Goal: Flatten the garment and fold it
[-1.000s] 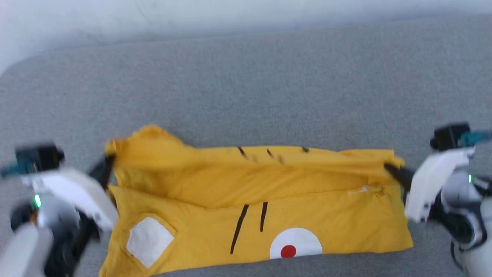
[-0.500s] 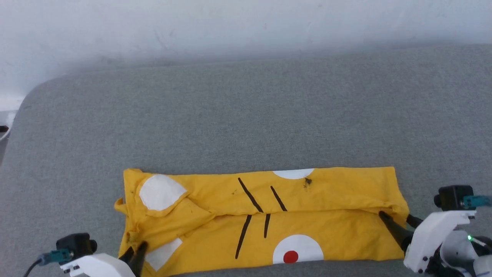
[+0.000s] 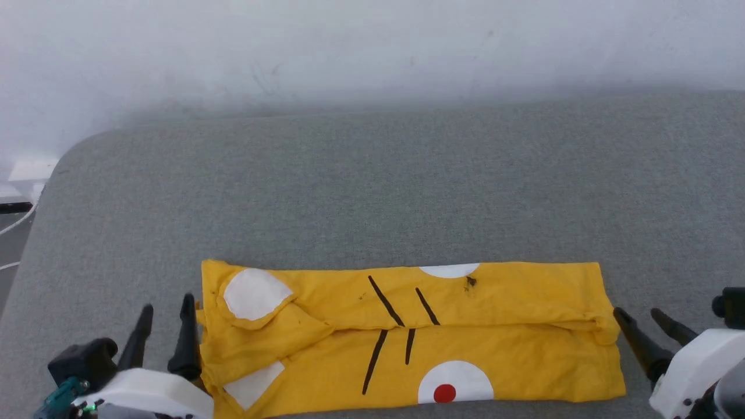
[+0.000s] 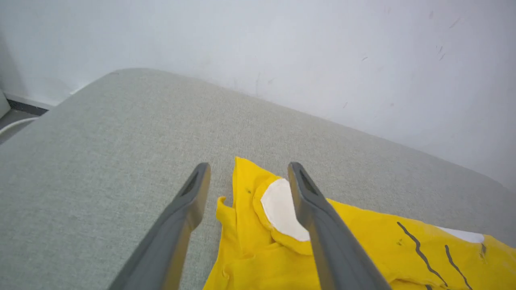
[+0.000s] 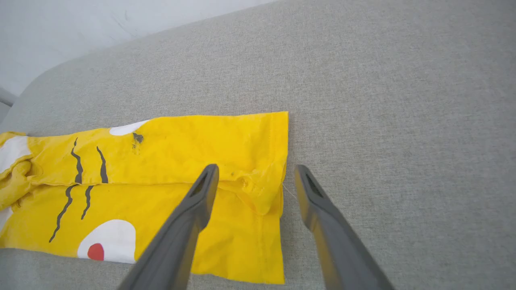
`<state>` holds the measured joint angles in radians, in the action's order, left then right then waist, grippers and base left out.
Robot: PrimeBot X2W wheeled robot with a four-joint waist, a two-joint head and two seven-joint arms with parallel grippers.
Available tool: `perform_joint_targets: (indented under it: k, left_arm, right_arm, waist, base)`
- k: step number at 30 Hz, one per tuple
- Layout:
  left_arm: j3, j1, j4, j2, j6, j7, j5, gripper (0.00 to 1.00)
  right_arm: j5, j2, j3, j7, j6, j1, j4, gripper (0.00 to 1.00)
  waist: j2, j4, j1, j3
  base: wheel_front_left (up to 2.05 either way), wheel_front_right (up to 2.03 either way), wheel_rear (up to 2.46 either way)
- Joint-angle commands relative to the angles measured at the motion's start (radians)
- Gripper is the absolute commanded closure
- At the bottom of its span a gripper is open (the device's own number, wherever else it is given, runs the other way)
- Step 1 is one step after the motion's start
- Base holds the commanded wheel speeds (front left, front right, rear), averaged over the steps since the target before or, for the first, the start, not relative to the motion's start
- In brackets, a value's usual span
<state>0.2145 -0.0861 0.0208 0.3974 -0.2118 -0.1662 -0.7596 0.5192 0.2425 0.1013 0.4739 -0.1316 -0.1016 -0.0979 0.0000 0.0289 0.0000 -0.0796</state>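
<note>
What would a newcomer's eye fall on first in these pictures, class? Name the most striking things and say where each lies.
The bright yellow garment lies folded into a long band across the near part of the grey cushioned surface, with white patches, black lines and a red dot facing up. The left gripper and the right gripper stand at its two ends, both open and holding nothing.

Bright, even, diffuse light, no glare. Shadows are faint: a soft band lies where the wall (image 3: 372, 58) meets the grey surface (image 3: 407, 174). The head view is hazy up top; wrist views are sharper.
</note>
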Motion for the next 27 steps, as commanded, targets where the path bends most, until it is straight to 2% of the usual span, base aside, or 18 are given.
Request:
perform_joint_targets:
  k: [1,7,14,22,23,24,25,26,27]
  left_arm:
    - [-0.003,0.025,-0.001,-0.002,0.004,-0.027,0.029,0.0]
    - [-0.011,0.081,-0.036,-0.01,0.003,-0.091,0.178,0.0]
    - [0.012,0.091,-0.122,-0.032,0.029,-0.095,0.351,0.0]
    - [0.038,0.082,-0.13,-0.065,0.043,-0.095,0.406,0.0]
    - [0.039,0.082,-0.128,-0.069,0.045,-0.095,0.408,0.0]
    - [0.039,0.081,-0.125,-0.074,0.047,-0.095,0.407,0.0]
    - [0.038,0.08,-0.121,-0.075,0.048,-0.095,0.408,0.0]
    - [0.037,0.079,-0.118,-0.078,0.05,-0.095,0.408,0.0]
    - [0.035,0.079,-0.117,-0.08,0.051,-0.095,0.407,0.0]
  right_arm:
    - [-0.002,-0.004,0.015,0.026,0.001,0.017,0.0,0.0]
    - [0.016,0.028,0.073,0.166,0.001,0.104,0.106,0.0]
    - [0.031,0.025,0.064,0.266,0.001,0.179,0.248,0.0]
    - [0.054,-0.013,0.028,0.373,0.001,0.212,0.412,0.0]
    - [0.057,-0.019,0.022,0.395,0.001,0.21,0.43,0.08]
    - [0.058,-0.024,0.016,0.411,0.001,0.211,0.443,0.58]
    - [0.064,-0.031,0.012,0.424,0.001,0.212,0.455,0.89]
    - [0.068,-0.037,0.01,0.441,0.001,0.213,0.467,1.0]
    - [0.067,-0.038,0.003,0.455,0.001,0.215,0.473,1.0]
  waist:
    - [0.0,-0.006,0.0,-0.001]
    - [0.0,-0.049,0.0,-0.021]
    - [0.0,-0.1,0.0,-0.052]
    - [0.0,-0.122,0.0,-0.072]
    - [0.0,-0.123,0.0,-0.072]
    - [0.0,-0.123,0.0,-0.072]
    - [0.0,-0.123,0.0,-0.072]
    - [0.0,-0.122,0.0,-0.07]
    - [0.0,-0.121,0.0,-0.069]
  base:
    - [0.0,0.0,0.0]
    - [0.0,0.0,0.0]
    - [0.0,0.0,0.0]
    - [0.0,0.0,0.0]
    - [0.0,0.0,0.0]
    - [0.0,0.0,0.0]
    - [0.0,0.0,0.0]
    - [0.0,0.0,0.0]
    - [0.0,0.0,0.0]
